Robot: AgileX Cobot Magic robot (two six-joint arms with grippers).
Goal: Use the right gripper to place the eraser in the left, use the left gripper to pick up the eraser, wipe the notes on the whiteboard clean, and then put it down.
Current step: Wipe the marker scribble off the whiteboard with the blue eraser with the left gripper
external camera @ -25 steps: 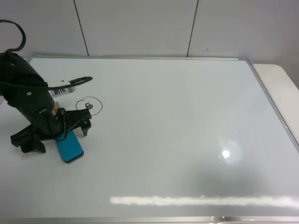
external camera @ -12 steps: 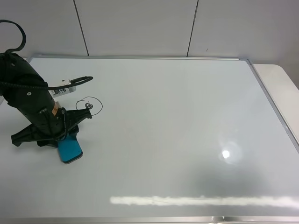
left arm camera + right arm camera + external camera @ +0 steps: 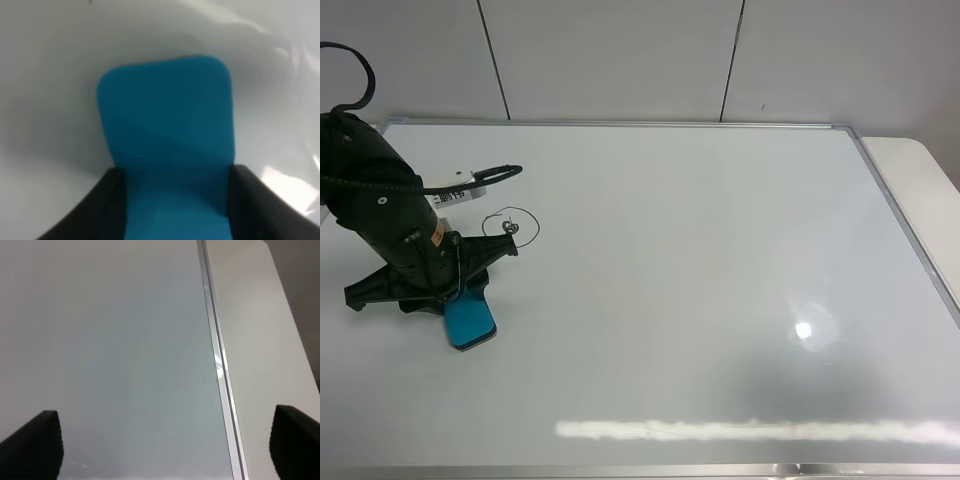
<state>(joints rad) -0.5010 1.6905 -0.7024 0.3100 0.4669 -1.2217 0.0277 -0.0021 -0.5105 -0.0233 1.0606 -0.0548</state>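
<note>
The blue eraser (image 3: 472, 323) lies on the whiteboard (image 3: 680, 250) at the left, and it fills the left wrist view (image 3: 167, 125). My left gripper (image 3: 448, 296) is shut on the eraser's rear end, with a black finger (image 3: 102, 200) pressed against each side. The notes (image 3: 512, 223), a small black scribble, sit just beyond and to the right of the gripper. My right gripper (image 3: 170, 440) is open and empty above the board's right edge, and it is out of the exterior view.
A black cable with a white label (image 3: 455, 190) loops over the board beside the left arm. The board's metal frame (image 3: 216, 360) runs along its right side, with the pale table (image 3: 920, 170) past it. A wall stands behind.
My left gripper's fingers have closed in from a wide spread onto the eraser. The eraser has barely moved. The notes are unchanged.
</note>
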